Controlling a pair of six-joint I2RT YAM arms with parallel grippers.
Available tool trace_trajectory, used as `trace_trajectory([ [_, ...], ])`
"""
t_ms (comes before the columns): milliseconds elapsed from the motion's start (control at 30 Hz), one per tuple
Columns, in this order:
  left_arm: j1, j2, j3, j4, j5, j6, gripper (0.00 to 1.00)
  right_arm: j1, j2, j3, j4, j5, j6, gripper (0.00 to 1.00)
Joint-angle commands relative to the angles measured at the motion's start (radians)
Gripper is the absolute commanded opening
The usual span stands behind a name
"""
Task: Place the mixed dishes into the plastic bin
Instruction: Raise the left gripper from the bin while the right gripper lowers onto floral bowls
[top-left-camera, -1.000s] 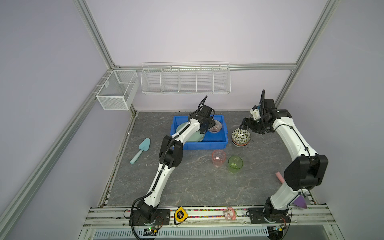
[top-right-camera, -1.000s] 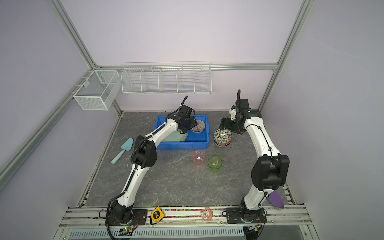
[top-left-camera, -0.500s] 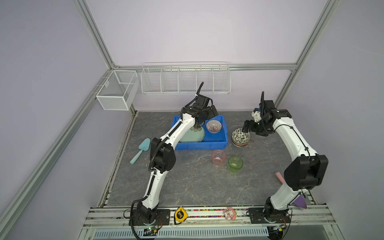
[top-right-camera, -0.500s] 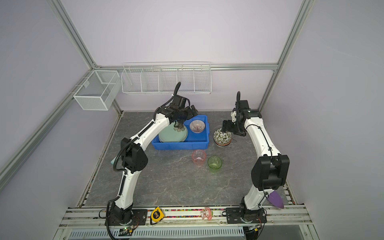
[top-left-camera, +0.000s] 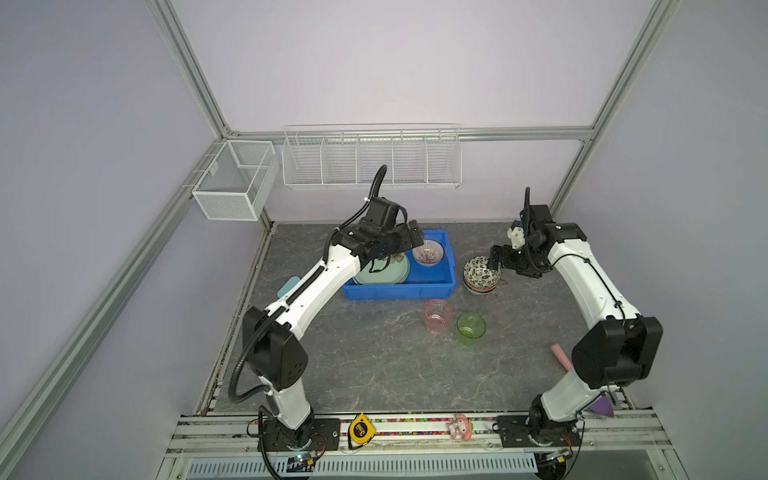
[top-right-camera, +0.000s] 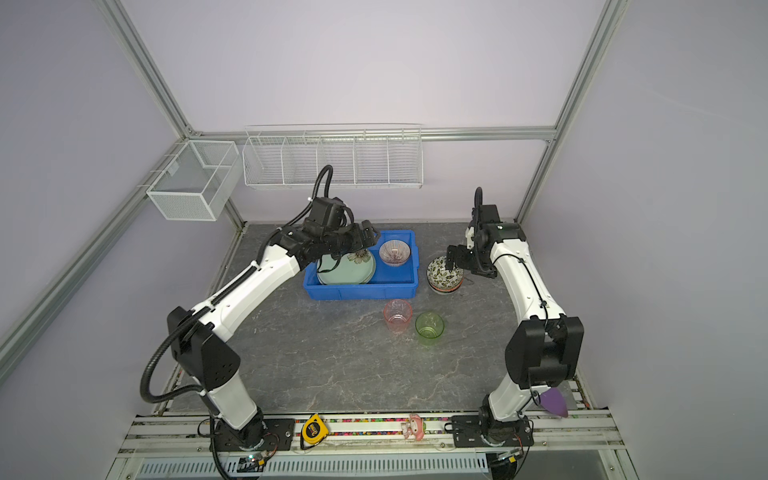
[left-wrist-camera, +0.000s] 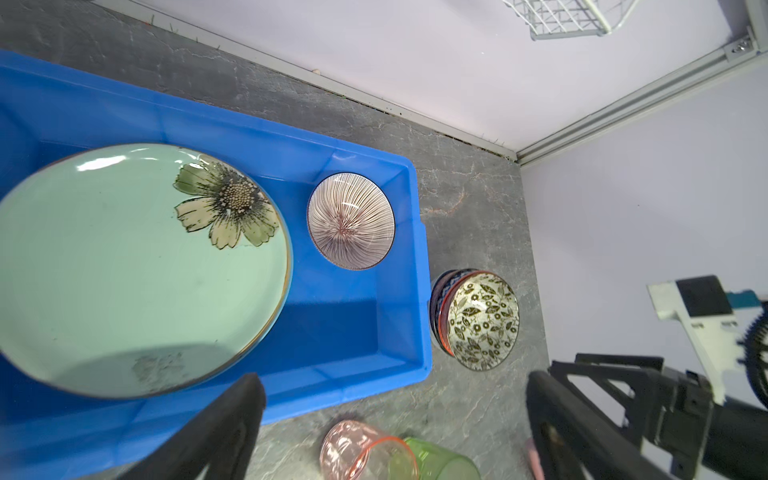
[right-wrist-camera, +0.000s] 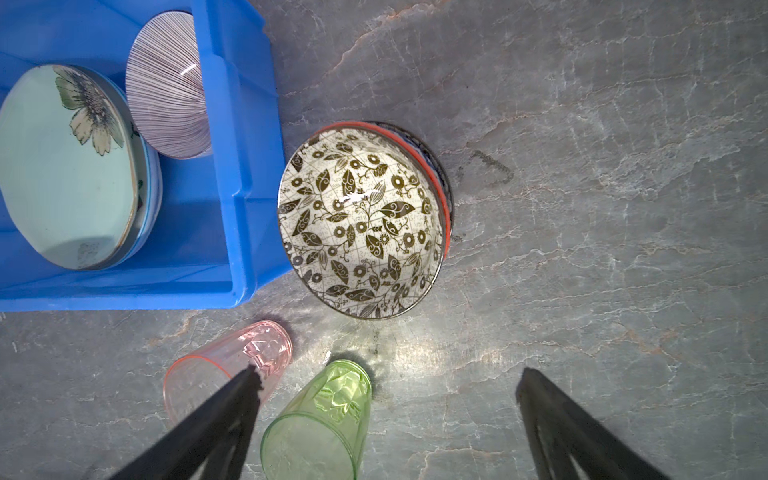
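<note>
Dishes partly binned
The blue bin (top-left-camera: 399, 291) held a green plate (top-left-camera: 384, 273) and striped bowl (top-left-camera: 428, 252); pink cup (top-left-camera: 437, 316) and green cup (top-left-camera: 470, 328) stood outside.

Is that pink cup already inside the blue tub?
No, the pink cup stands on the grey tabletop outside the blue bin, next to the green cup.

I see a glossy glazed plate (left-wrist-camera: 124, 270) in the smooth blue plastic bin (left-wrist-camera: 332, 328), a shiny translucent pink cup (right-wrist-camera: 266, 345) and green cup (right-wrist-camera: 324, 415), and a matt, veined, stone-look tabletop (right-wrist-camera: 582, 208).

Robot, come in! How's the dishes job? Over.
Left gripper, right gripper open, empty. Green plate, striped bowl in blue bin; bowl stack, pink cup, green cup outside. Nothing blocking.
</note>
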Motion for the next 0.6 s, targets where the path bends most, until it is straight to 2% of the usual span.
trace_trajectory([
  [0,-0.002,-0.084,-0.073,-0.002,-0.031,0.078,0.98,0.004,0.002,-0.012,0.008,0.014,0.017,1.0],
  [267,0.031,-0.194,-0.267,0.064,-0.01,0.181,0.98,0.022,0.054,-0.052,0.057,0.026,0.052,0.94],
  [400,0.06,-0.201,-0.278,0.056,-0.003,0.224,0.98,0.031,0.092,-0.061,0.088,0.029,0.075,0.88],
  [567,0.093,-0.188,-0.282,0.058,0.029,0.214,0.98,0.039,0.133,-0.054,0.12,0.032,0.092,0.8],
])
